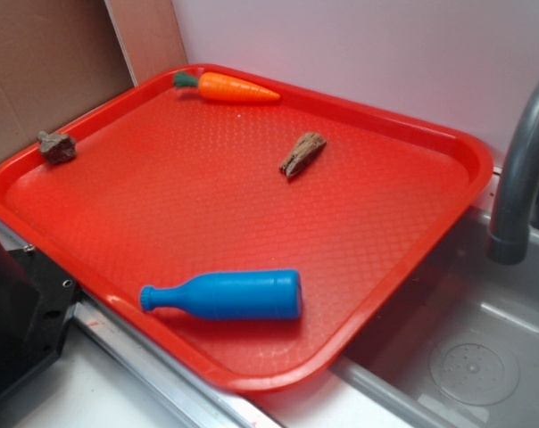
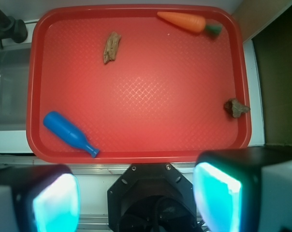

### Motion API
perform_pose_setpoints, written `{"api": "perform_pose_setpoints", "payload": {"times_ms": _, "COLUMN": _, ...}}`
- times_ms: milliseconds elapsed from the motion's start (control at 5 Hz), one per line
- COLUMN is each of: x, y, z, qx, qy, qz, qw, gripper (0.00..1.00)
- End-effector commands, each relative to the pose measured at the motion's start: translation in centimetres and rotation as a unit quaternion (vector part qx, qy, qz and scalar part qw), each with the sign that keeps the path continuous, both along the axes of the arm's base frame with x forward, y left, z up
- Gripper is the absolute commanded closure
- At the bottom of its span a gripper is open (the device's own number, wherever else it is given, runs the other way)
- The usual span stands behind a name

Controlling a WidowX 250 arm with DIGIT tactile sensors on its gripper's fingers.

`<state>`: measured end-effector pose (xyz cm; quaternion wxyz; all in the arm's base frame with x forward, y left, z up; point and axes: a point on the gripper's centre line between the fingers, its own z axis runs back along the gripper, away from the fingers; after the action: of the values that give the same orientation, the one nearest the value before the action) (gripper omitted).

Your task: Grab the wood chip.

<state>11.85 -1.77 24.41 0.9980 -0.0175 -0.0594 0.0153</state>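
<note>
The wood chip (image 2: 111,47) lies flat on the red tray (image 2: 136,154), toward eleven o'clock in the wrist view, touching nothing. The toy carrot (image 2: 187,21) lies at one o'clock near the far rim. The rock-like lump (image 2: 236,107) sits at three o'clock against the rim, the blue bottle (image 2: 68,132) at eight. The gripper (image 2: 136,195) hangs over the bench edge, jaws wide apart, empty.

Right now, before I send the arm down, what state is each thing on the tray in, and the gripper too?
wood chip: lying flat on the tray, free, untouched.
blue bottle: on its side near the tray's edge.
carrot: lying flat at the tray's rim.
rock lump: resting against the tray's rim.
red tray: flat beside the sink.
gripper: open, empty, high above the tray.
</note>
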Motion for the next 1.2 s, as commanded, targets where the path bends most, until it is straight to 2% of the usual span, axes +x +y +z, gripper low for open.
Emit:
{"api": "perform_pose_setpoints", "payload": {"times_ms": 0, "x": 0.0, "y": 0.0, "z": 0.0, "qx": 0.000, "qy": 0.000, "qz": 0.000, "qw": 1.000, "gripper": 0.00}}
{"api": "perform_pose_setpoints", "payload": {"times_ms": 200, "x": 4.1, "y": -0.6, "z": -5.0, "qx": -0.007, "qy": -0.017, "qz": 0.063, "qw": 0.998, "gripper": 0.00}}
{"api": "perform_pose_setpoints", "payload": {"times_ms": 400, "x": 8.3, "y": -2.8, "z": -7.8, "qx": -0.045, "qy": -0.036, "qz": 0.096, "qw": 0.994, "gripper": 0.00}}
{"api": "perform_pose_setpoints", "payload": {"times_ms": 600, "x": 12.6, "y": -4.2, "z": -11.5, "qx": -0.046, "qy": -0.026, "qz": 0.124, "qw": 0.991, "gripper": 0.00}}
{"api": "perform_pose_setpoints", "payload": {"times_ms": 800, "x": 15.5, "y": -3.7, "z": -15.1, "qx": -0.047, "qy": -0.011, "qz": 0.124, "qw": 0.991, "gripper": 0.00}}
{"api": "perform_pose_setpoints", "payload": {"times_ms": 1000, "x": 17.5, "y": -3.1, "z": -18.5, "qx": -0.044, "qy": -0.010, "qz": 0.156, "qw": 0.987, "gripper": 0.00}}
